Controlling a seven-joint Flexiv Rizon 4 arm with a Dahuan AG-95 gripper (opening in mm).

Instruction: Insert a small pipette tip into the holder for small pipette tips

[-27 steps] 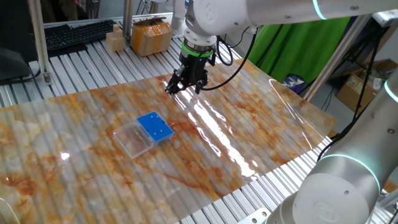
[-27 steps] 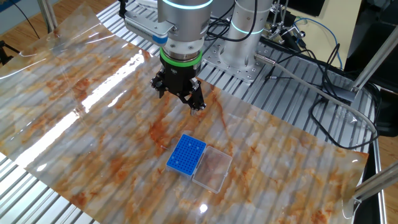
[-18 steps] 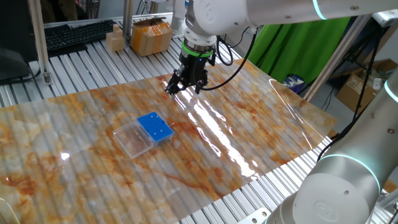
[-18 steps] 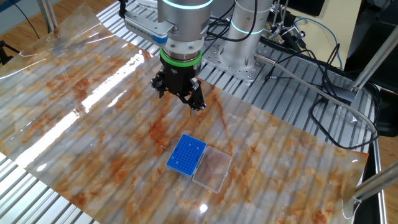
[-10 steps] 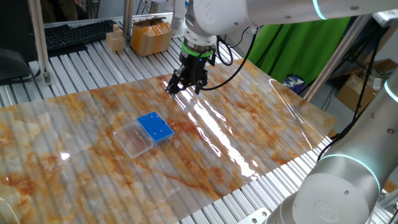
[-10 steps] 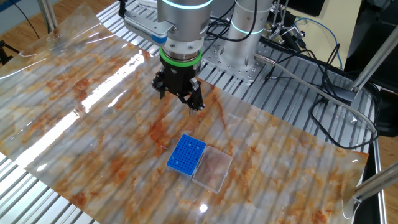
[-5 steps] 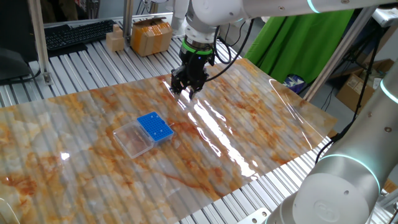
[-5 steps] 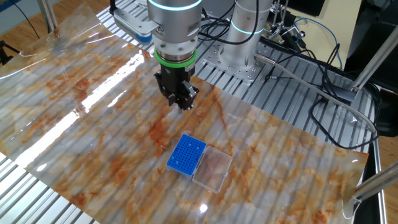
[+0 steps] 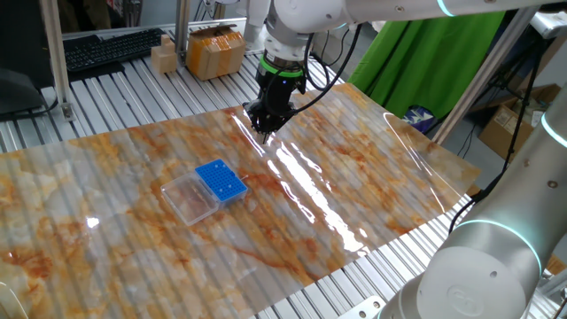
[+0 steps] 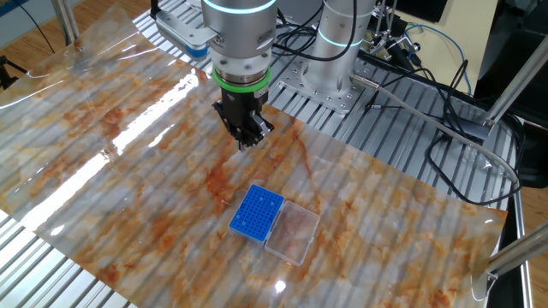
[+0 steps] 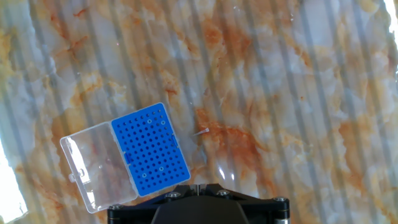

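The blue holder for small pipette tips (image 9: 220, 181) (image 10: 257, 213) (image 11: 149, 149) lies on the marbled mat, its holed top facing up. A tiny pale sliver, the small pipette tip (image 11: 201, 131), lies on the mat just right of the holder. My gripper (image 9: 266, 130) (image 10: 247, 145) (image 11: 197, 185) hangs above the mat, beyond the holder on the arm's side. Its fingers are pressed together and nothing shows between them. The tip is just big enough to see in one fixed view.
A clear plastic tray (image 9: 188, 197) (image 10: 293, 233) (image 11: 87, 163) lies against the holder's side. Cardboard boxes (image 9: 213, 49) and a keyboard (image 9: 111, 46) sit beyond the mat. Cables (image 10: 428, 94) trail near the arm's base. The shiny mat curls up at its edges.
The fingers went from spread wide to fully closed within the last second. The hand also turned slightly.
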